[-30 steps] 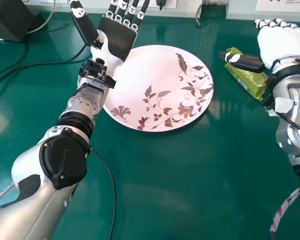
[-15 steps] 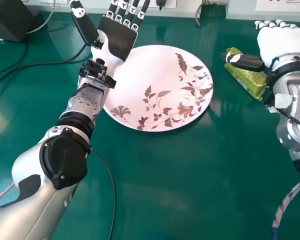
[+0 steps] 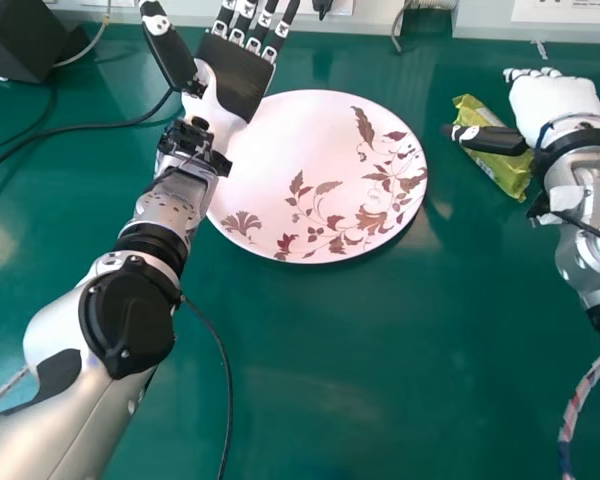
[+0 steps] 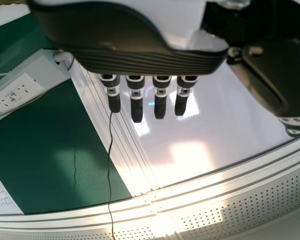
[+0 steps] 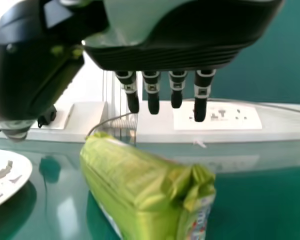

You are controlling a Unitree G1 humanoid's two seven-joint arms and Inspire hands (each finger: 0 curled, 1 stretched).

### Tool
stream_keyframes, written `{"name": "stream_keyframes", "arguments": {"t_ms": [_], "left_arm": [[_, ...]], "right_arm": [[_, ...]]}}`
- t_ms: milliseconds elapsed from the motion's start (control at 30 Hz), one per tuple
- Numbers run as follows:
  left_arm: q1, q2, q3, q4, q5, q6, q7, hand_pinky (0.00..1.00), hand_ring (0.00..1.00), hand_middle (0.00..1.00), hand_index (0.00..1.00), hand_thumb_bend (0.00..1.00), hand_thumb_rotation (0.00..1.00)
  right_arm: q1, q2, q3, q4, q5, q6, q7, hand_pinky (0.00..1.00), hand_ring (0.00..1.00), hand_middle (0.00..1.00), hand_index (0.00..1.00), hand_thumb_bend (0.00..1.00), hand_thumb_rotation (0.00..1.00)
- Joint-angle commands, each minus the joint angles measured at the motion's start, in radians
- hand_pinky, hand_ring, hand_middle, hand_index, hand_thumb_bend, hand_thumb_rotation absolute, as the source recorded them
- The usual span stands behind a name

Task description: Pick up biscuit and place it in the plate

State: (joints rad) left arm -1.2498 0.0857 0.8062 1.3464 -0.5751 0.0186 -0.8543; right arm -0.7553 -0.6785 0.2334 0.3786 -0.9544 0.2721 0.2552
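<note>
Holding nothing, the right robot hand [image 3: 558,105] is open above the desk [image 3: 360,370], back of the hand up, with straight fingers pointing toward the far side and the thumb stretched out sideways toward the plate. Under that thumb, in the head view, lies the biscuit packet [image 3: 505,172], green and slightly crumpled, set at a slant on the desk; whether the thumb touches it cannot be told. Well to the left of the packet, and apart from it, sits a round, pale pink plate [image 3: 300,150] with brown leaves and flowers along its right and near sides. The left robot hand [image 3: 232,85] is at the plate's far left side, palm up and open, its fingers straight. Farther out, a dark box [image 3: 15,40] stands in the far left corner, black cables [image 3: 80,127] run across the green desktop, and a white socket strip [image 5: 215,116] lines the far side
</note>
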Motion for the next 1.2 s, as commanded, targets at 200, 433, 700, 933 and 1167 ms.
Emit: {"name": "stream_keyframes", "arguments": {"t_ms": [200,433,700,933,1167], "left_arm": [[-0.011,-0.001,0.0,-0.002,-0.025,-0.006,0.005,1.0,0.97,1.0,1.0,1.0,0.54],[-0.01,0.0,-0.003,-0.001,-0.036,-0.001,-0.006,1.0,0.97,1.0,1.0,1.0,0.53],[-0.012,0.0,0.002,-0.001,-0.042,0.002,0.0,1.0,0.95,1.0,1.0,1.0,0.53],[-0.011,0.001,0.0,-0.002,-0.04,-0.005,-0.012,1.0,0.96,0.99,1.0,1.0,0.53],[-0.012,0.002,0.006,-0.002,-0.047,0.0,-0.025,1.0,0.95,0.98,1.0,1.0,0.51]], "right_arm": [[-0.022,-0.02,0.021,0.03,0.026,-0.012,0.01,0.85,1.0,1.0,1.0,1.0,0.64],[-0.025,-0.026,0.046,0.057,0.014,-0.015,-0.006,0.88,1.0,1.0,1.0,1.0,0.64],[-0.04,-0.038,0.077,0.121,0.008,-0.034,-0.029,0.85,1.0,1.0,1.0,1.0,0.64],[-0.069,-0.038,0.102,0.201,0.009,-0.04,-0.038,0.85,1.0,1.0,1.0,1.0,0.67],[-0.091,-0.029,0.126,0.269,0.0,-0.026,-0.071,0.87,1.0,1.0,1.0,1.0,0.69]]}}
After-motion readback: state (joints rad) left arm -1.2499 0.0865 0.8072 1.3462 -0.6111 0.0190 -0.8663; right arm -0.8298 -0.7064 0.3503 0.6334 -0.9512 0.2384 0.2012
